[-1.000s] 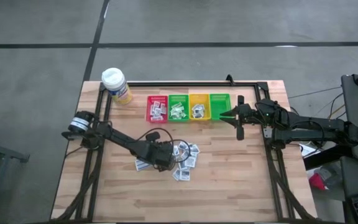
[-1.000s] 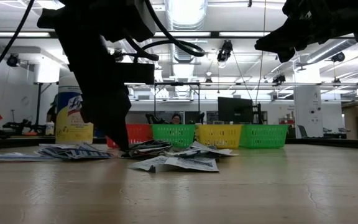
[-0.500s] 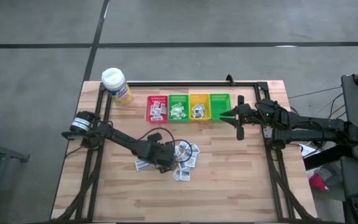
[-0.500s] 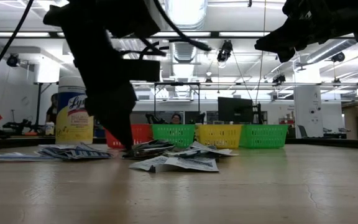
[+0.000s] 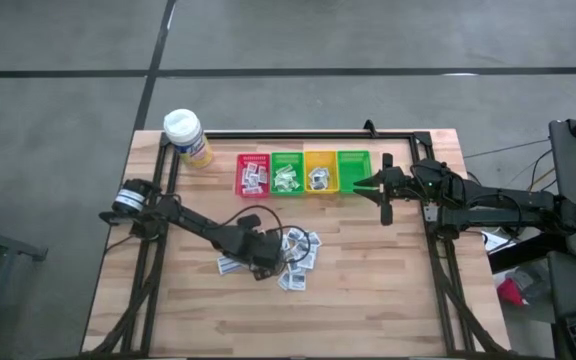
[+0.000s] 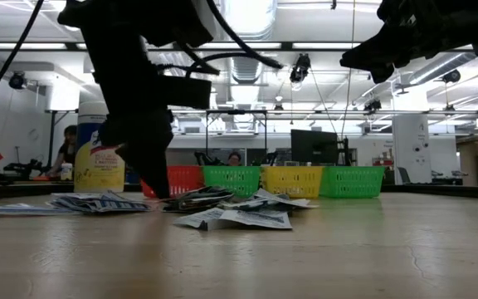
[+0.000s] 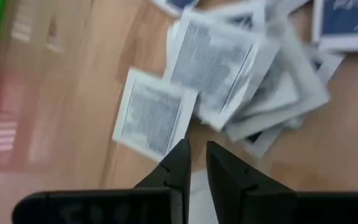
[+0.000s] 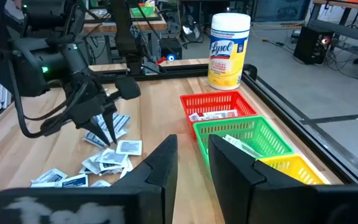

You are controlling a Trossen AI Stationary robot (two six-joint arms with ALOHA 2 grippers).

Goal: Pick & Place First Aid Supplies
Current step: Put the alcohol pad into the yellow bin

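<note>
The first aid supplies are small white sachets heaped at the table's middle (image 5: 300,262), and they also show in the low view (image 6: 231,212). More sachets lie in the red bin (image 5: 253,173) and in the green and yellow bins beside it. My left gripper (image 5: 267,264) stands at the pile's near-left edge, fingers pointing down, nearly shut, with nothing held between them. My right gripper (image 5: 360,184) waits above the right-hand green bin (image 5: 353,168), a little open (image 8: 191,149). My left gripper comes from above, pointing down. A pale strip (image 7: 197,190) shows between its two fingers, which is a sachet lying on the table below. The fingers hold nothing. The other sachets (image 7: 216,62) lie loose on the table beyond the fingertips.
A white-capped yellow bottle (image 5: 188,135) stands at the far left corner. Four bins sit in a row along the far edge. A black frame rail (image 5: 298,133) runs behind them. Bare wood lies near and right of the pile. People show in the room behind (image 6: 235,158).
My left gripper has shifted a little over the pile's near-left edge, and in the low view its wrist has swung slightly. The pile lies as before.
</note>
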